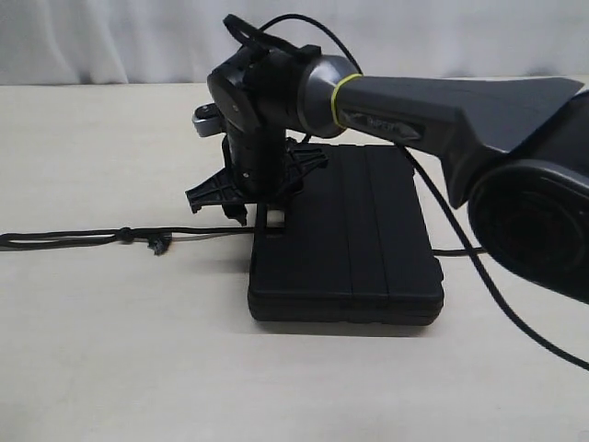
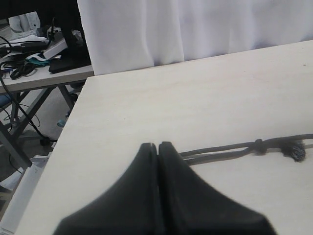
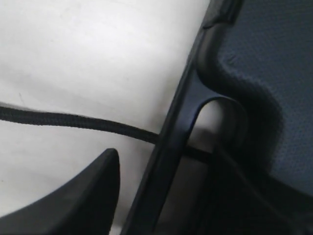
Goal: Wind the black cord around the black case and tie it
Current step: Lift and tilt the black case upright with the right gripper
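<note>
Left fingers [image 2: 142,191] are pressed together tip to tip with no gap, and nothing shows between the tips. The cord [image 2: 220,148] lies on the table [image 2: 195,98] past them. Its near end is hidden behind one finger, but they do not touch it. Along that stretch sits a knot [image 2: 259,144], and just beyond it a frayed tip [image 2: 295,152].

Right fingers [image 3: 78,196] stand apart, pointing down at the handle end of the case [image 1: 359,239]. One finger is outside the handle bar [image 3: 173,132]. The other is lost in the dark by the slot, and they grip nothing that can be seen.

The case lies flat on the table, ribbed lid up, near the middle of the exterior view. The cord runs flat across the table from the left edge of that view to the case. In the right wrist view it passes under the handle bar into the slot.
</note>
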Motion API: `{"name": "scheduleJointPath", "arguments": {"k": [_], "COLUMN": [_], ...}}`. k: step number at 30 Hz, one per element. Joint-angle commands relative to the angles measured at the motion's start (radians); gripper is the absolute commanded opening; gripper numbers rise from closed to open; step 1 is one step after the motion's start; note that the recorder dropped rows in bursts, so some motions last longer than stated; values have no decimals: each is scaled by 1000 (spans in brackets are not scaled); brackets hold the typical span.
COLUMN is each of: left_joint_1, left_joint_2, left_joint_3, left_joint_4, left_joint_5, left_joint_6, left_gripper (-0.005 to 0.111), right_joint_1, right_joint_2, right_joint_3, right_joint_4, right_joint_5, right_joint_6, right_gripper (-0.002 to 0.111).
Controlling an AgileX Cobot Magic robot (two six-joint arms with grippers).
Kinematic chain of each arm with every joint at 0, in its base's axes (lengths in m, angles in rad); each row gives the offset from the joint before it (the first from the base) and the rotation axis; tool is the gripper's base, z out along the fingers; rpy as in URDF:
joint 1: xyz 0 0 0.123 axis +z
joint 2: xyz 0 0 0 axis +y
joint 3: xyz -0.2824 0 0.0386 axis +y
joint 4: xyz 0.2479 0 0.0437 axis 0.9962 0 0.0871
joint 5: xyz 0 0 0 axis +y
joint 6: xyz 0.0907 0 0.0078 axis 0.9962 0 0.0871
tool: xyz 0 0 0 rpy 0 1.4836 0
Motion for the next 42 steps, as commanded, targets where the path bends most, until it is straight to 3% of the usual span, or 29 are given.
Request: {"name": "scheduleJointPath", "arguments": {"k": [1, 10, 23, 42], "left_joint_1": [1, 1, 1, 1], "left_joint_2": [-2, -2, -2, -2], "left_joint_3": [2, 2, 2, 2], "left_joint_4": [0, 0, 0, 0], "left_joint_5": [-10, -10, -10, -8], "left_joint_6": [0, 0, 0, 0], "left_gripper": [0, 0, 0, 0], "right_joint_1": [-5, -5, -5, -6], "right_joint_2": [17, 41, 50, -173], "right_joint_3": [-3, -3, -3, -3], "right_joint_4": [4, 9, 9, -73], "right_joint_5": [-14, -16, -16, 109], "right_joint_6": [2, 2, -18, -59], "right_gripper": [54, 51, 4, 4]}}
